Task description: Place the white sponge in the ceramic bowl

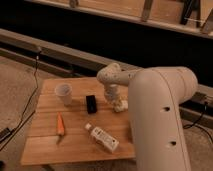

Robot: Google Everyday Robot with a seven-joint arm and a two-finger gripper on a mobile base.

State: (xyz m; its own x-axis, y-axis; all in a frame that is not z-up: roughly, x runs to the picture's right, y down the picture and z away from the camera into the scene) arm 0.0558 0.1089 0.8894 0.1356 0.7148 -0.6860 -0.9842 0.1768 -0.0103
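Note:
My gripper (118,102) hangs at the end of the white arm, pointing down at the right part of the wooden table (50,145). A small off-white lump (120,106) sits right at its tip; it looks like the white sponge, touching or just above the tabletop. I cannot tell whether it is gripped. The ceramic bowl does not show; the large arm body (160,115) hides the table's right side.
On the table stand a small white cup (63,93) at back left and a black block (91,103) in the middle. An orange carrot-like object (60,124) and a white labelled bottle (102,138) lie near the front. Cables run on the floor at left.

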